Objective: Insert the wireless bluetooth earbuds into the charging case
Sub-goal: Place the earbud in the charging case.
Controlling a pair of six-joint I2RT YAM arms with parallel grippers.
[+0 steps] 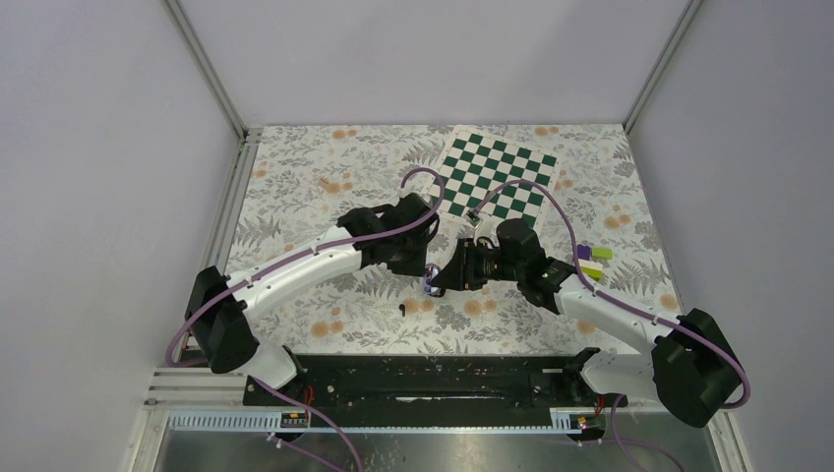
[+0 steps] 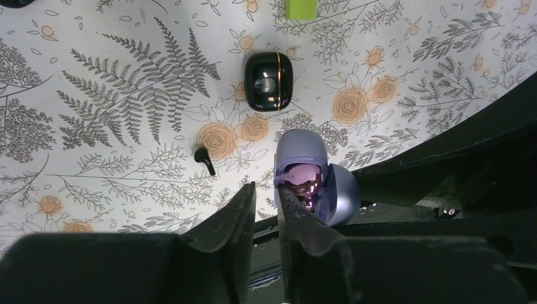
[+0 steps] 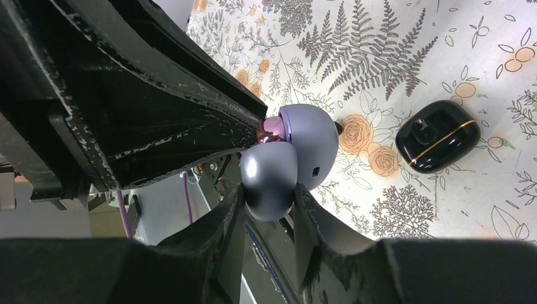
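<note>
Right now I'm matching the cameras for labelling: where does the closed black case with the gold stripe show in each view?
Top external: not visible.
Left wrist: black case upper centre.
Right wrist: black case right of centre.
Shared landmark: the lilac case, in both wrist views.

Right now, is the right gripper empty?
No, the right gripper is clamped on one half of the open lilac case.

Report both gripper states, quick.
Left gripper: open a crack, nothing seen between the fingers.
Right gripper: closed, holding the opened lilac charging case.
</note>
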